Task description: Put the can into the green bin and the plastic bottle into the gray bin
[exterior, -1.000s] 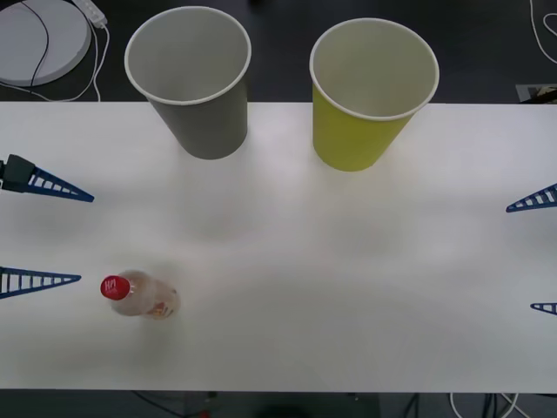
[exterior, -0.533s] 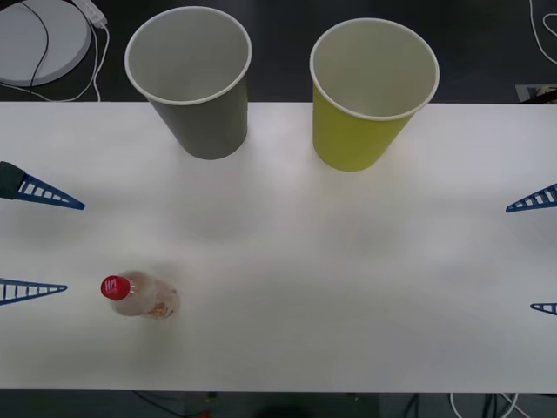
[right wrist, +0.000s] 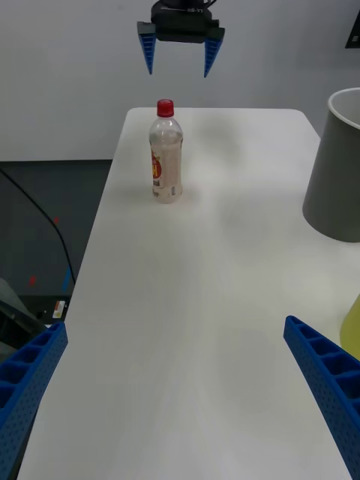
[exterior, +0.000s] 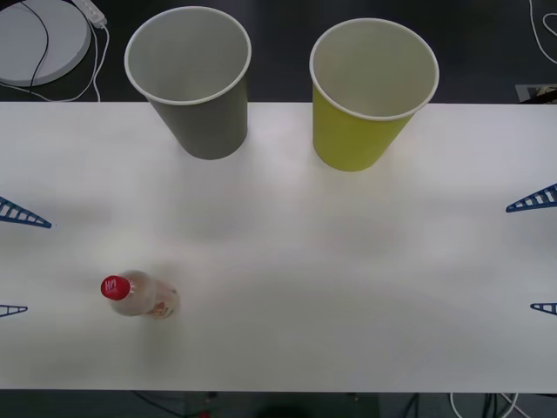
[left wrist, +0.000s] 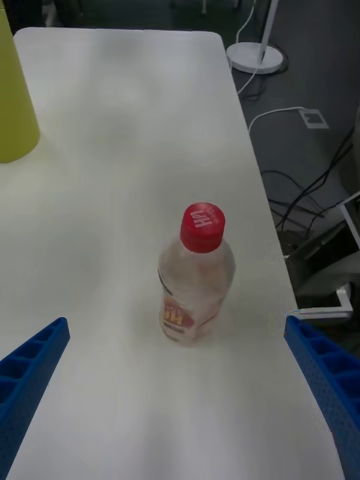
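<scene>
A white table [exterior: 287, 252] with rounded corners stands on a dark gray floor [left wrist: 300, 82]. Beyond its far edge lies a round white base [exterior: 39, 35] with trailing white cables [exterior: 96, 61]. A pale wall [right wrist: 75, 67] rises behind one end.

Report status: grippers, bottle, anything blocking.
Left gripper open, at table's left edge. Right gripper open, at right edge. Bottle upright on table, ungrasped, near left gripper. Gray bin and green bin upright, path unobstructed.

White table [exterior: 348, 287]: bottle [exterior: 144, 296], gray bin [exterior: 196, 78], green bin [exterior: 365, 96].
</scene>
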### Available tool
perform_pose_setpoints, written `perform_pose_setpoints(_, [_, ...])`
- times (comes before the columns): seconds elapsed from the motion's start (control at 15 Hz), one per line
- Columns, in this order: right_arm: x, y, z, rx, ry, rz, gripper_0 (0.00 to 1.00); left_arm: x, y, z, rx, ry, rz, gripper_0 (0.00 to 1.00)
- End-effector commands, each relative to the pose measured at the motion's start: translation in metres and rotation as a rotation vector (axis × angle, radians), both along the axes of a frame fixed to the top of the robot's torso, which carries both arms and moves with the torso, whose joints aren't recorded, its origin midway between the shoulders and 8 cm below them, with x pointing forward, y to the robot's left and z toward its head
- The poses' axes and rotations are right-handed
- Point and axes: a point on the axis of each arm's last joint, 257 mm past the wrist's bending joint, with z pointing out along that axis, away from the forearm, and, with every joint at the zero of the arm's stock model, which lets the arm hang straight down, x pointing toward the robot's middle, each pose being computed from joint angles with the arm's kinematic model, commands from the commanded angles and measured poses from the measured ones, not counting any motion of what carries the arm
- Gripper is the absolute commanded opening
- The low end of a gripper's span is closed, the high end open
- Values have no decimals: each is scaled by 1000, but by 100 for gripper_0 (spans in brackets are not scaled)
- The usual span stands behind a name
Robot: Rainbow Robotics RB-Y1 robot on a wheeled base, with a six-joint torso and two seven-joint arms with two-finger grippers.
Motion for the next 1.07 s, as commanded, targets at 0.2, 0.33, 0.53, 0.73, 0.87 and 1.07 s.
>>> perform_pose_setpoints(0.2, [0, 0, 0, 0, 0, 0, 100, -9, 23, -20, 12, -44, 5, 100])
perform_pose_setpoints(0.33, [0, 0, 0, 0, 0, 0, 100, -17, 27, -28, 8, -41, 6, 100])
perform_pose_setpoints(0.53, [0, 0, 0, 0, 0, 0, 100, -27, 37, -42, -2, -21, 36, 100])
perform_pose_setpoints(0.73, [0, 0, 0, 0, 0, 0, 100, -28, 47, -56, -21, -35, 73, 100])
perform_pose_setpoints(0.87, [0, 0, 0, 0, 0, 0, 100, -29, 57, -64, -24, -34, 107, 100])
perform_pose_setpoints(1.07, [0, 0, 0, 0, 0, 0, 100, -42, 64, -75, -16, -8, 122, 100])
